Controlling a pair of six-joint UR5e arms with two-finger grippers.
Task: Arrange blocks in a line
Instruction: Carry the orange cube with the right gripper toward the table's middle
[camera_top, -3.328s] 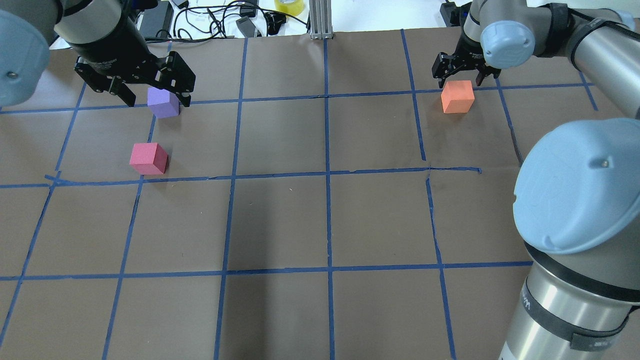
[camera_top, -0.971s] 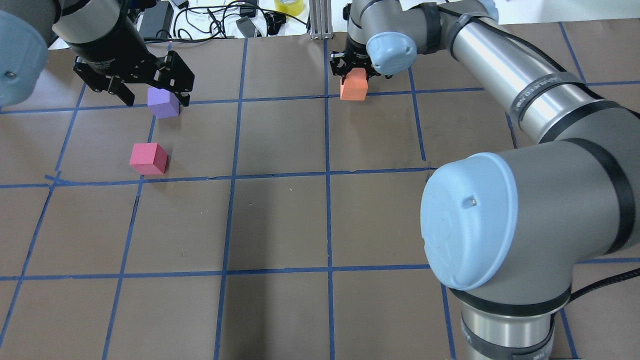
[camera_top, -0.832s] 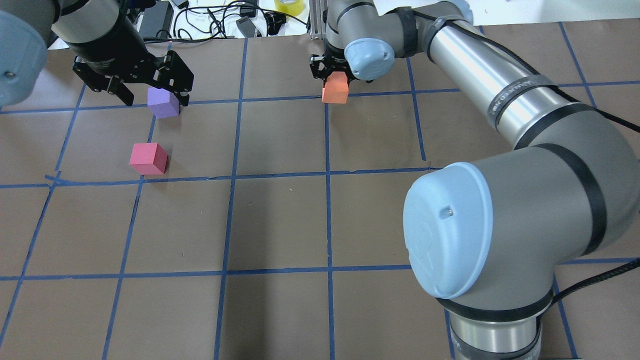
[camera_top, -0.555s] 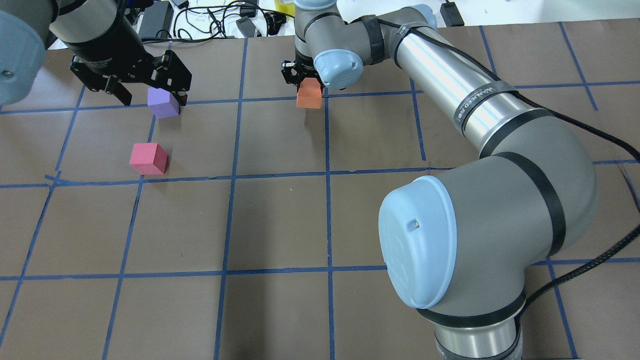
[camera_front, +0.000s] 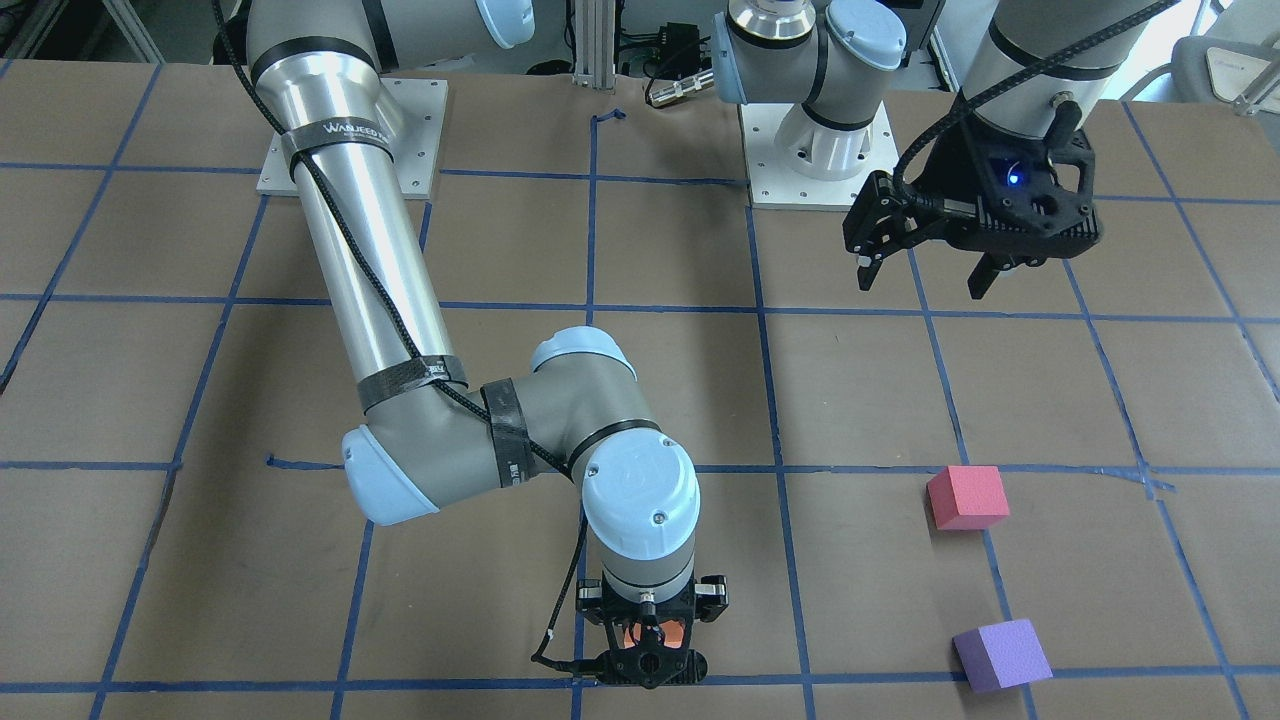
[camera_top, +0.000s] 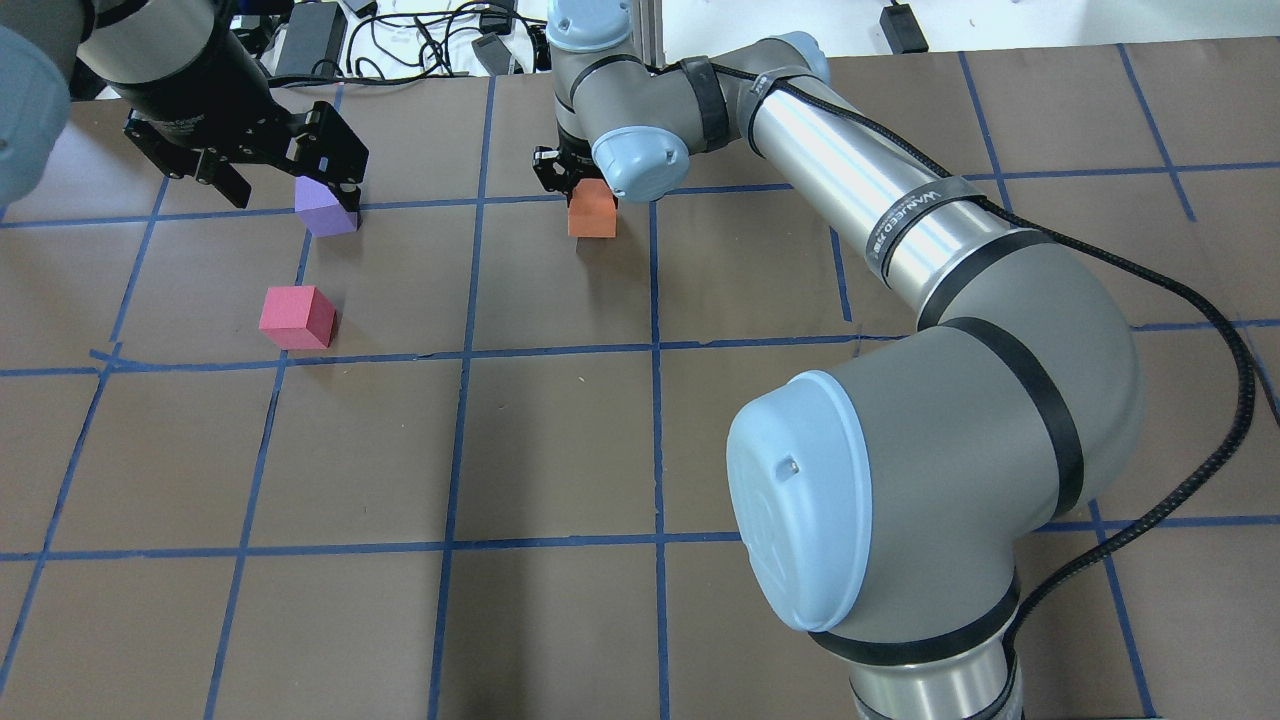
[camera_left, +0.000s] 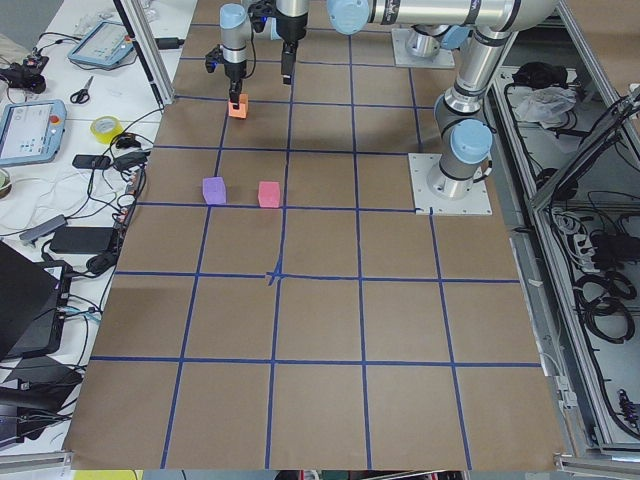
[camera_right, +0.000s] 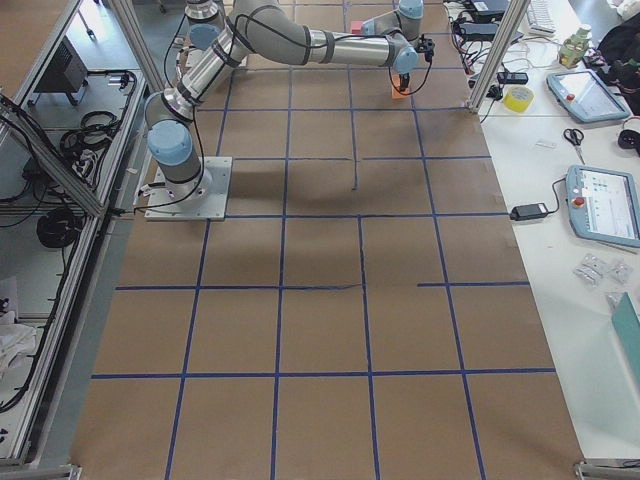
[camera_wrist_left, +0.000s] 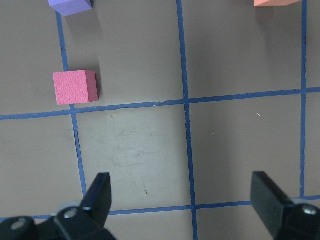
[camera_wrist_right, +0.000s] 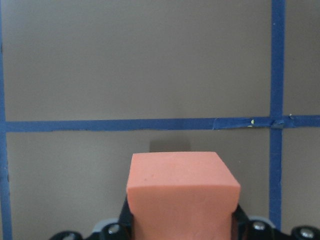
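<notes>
My right gripper (camera_top: 590, 198) is shut on the orange block (camera_top: 592, 214) and holds it just above the table, in the far middle. The block fills the bottom of the right wrist view (camera_wrist_right: 182, 195) and peeks out under the wrist in the front view (camera_front: 646, 634). The purple block (camera_top: 325, 208) sits on the table at the far left. The pinkish-red block (camera_top: 297, 317) sits a little nearer to me than the purple one. My left gripper (camera_top: 292, 192) is open and empty, raised above the table, nearer to me than the purple block and to its right. Its wrist view shows the pinkish-red block (camera_wrist_left: 75, 86) and the purple block's edge (camera_wrist_left: 70, 5).
The table is covered in brown paper with a grid of blue tape lines (camera_top: 655, 350). Cables, power bricks and a yellow tape roll (camera_top: 578, 12) lie past the far edge. A metal post (camera_top: 640, 35) stands at the far middle. My right arm (camera_top: 900, 240) stretches diagonally across the right half.
My right gripper has carried the orange block from the far right leftward, past the centre line, toward the purple block. My left gripper has drifted slightly left and stays open. The other two blocks have not moved.
</notes>
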